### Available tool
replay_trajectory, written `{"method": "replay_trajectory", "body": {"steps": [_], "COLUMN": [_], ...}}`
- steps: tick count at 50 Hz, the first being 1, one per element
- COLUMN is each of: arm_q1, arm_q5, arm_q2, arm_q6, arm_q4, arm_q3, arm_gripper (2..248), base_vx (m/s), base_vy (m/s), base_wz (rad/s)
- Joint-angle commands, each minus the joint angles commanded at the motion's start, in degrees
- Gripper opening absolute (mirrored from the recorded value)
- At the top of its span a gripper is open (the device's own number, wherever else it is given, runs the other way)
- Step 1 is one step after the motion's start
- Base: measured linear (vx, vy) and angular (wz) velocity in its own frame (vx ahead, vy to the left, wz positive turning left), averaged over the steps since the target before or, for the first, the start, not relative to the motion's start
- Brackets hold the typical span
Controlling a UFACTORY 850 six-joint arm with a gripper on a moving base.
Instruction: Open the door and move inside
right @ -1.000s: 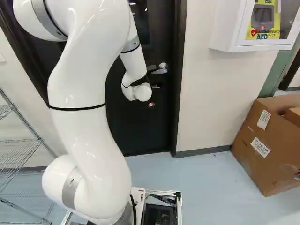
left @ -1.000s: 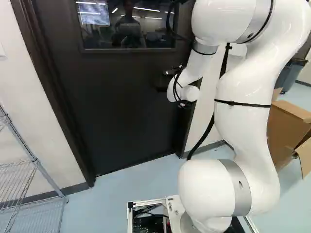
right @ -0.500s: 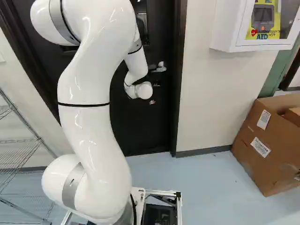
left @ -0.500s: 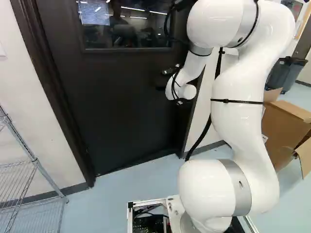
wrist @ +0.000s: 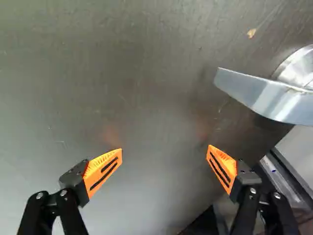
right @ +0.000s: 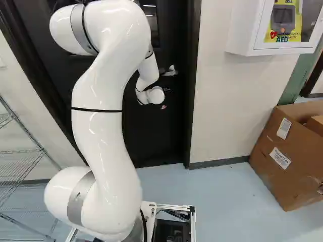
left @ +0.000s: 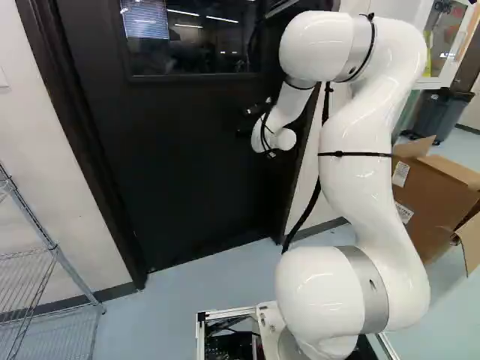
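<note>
The arm (left: 364, 187) has advanced toward the closed door (left: 172, 150); the tool (left: 246, 122) stands spread wide, left of the metal handle (wrist: 274, 100).

Door (left: 172, 150): top cut off at twelve o'clock, left base view; part hidden behind arm (left: 360, 195). Window (left: 191, 60): reflections blurred. Wire shelf (left: 54, 247): cut off, eight o'clock. Right base view: cabinet (right: 243, 38), two o'clock, carton (right: 287, 181), four o'clock, both cut off. Wrist view: lever handle (wrist: 269, 98), cut off three o'clock from its tip.
</note>
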Motion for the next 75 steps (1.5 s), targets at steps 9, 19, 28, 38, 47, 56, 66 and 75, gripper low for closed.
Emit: {"method": "replay_trajectory", "body": {"steps": [9, 19, 28, 38, 47, 56, 66, 75], "arm_q1": [0.64, 1.32, 1.90, 2.53, 3.07, 3.58, 4.14, 4.61], "arm_q5": [0.00, 0.00, 0.00, 0.00, 0.00, 0.00, 0.00, 0.00], "arm_q2": [-2.37, -5.06, -7.54, -10.35, -12.95, -15.61, -18.68, -21.54], "arm_q6": [0.00, 0.00, 0.00, 0.00, 0.00, 0.00, 0.00, 0.00], "arm_q4": [-1.38, -2.91, -4.29, -5.83, -7.19, -8.28, -9.15, -9.63], "arm_q3": [-3.16, -6.83, -10.23, -14.17, -17.84, -21.65, -26.09, -30.28], "arm_gripper": [247, 247, 247, 247, 247, 247, 247, 247], "base_vx": [0.000, 0.000, 0.000, 0.000, 0.000, 0.000, 0.000, 0.000], "base_vy": [0.000, 0.000, 0.000, 0.000, 0.000, 0.000, 0.000, 0.000], "base_wz": [0.000, 0.000, 0.000, 0.000, 0.000, 0.000, 0.000, 0.000]}}
